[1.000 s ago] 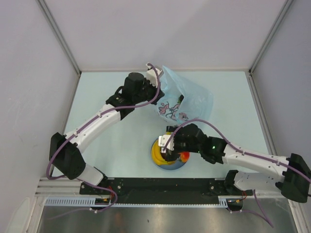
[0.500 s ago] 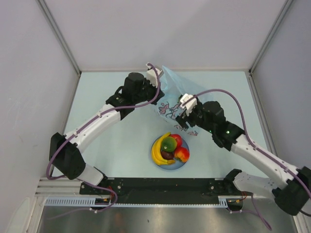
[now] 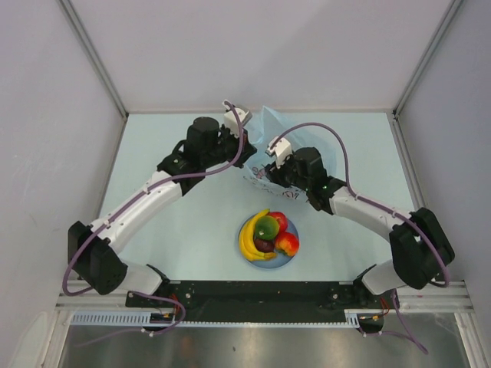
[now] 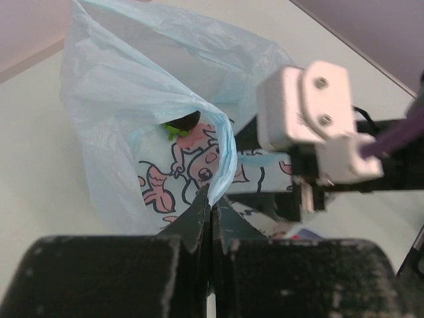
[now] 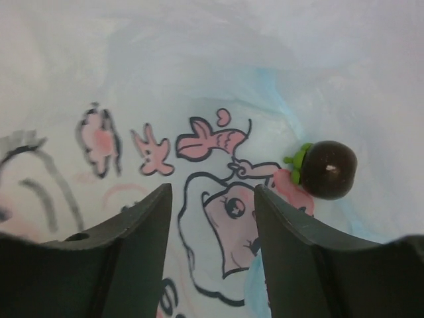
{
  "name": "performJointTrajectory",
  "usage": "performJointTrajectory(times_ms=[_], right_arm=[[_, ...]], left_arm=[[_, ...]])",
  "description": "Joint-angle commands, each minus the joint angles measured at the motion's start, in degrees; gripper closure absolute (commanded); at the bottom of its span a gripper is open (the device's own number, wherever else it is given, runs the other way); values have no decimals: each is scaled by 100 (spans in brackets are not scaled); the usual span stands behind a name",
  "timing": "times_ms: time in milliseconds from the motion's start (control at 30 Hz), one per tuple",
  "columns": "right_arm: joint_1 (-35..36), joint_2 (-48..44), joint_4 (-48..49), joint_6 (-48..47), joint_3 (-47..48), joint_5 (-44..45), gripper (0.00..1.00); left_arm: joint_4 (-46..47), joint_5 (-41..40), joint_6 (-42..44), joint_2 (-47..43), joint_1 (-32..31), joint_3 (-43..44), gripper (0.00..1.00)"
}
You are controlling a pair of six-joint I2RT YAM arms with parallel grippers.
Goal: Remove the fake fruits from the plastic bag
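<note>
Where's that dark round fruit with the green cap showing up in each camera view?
Top external: not visible; the plastic bag hides it.
Left wrist: dark fruit upper centre, in the bag's mouth.
Right wrist: dark fruit right of centre, lying inside the bag.
Shared landmark: the bag's cartoon girl print.

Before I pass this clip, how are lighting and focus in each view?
Top external: even, soft light, sharp throughout, only faint shadows. Left wrist: the plastic bag print is fairly sharp, but the left gripper is a dark blur. Right wrist: the right gripper is soft-edged; the dark purple fruit shows a small glare spot.
</note>
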Motion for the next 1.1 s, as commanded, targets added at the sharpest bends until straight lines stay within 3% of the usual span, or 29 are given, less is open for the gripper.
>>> performJointTrajectory(times_ms=[0, 267, 500, 667, 900, 1067], right_arm=[[-481, 361, 445, -167, 198, 386, 42], [-1898, 231, -73, -563, 216, 572, 38], [-1205, -245, -434, -668, 216, -26, 30], [-633, -193, 30, -801, 224, -220, 30], [-974, 932, 988, -274, 611, -386, 34], [-1098, 1758, 1245, -290, 1059, -158, 17]], left_arm=[[68, 138, -105, -406, -31, -229, 100], [111, 111, -34, -503, -22, -406, 100], [-56, 208, 132, -355, -22, -389, 100], [-222, 138, 825, 14, -22, 6, 100], [-250, -152, 1784, 165, -22, 254, 100], [-99, -249, 1855, 164, -22, 191, 100]])
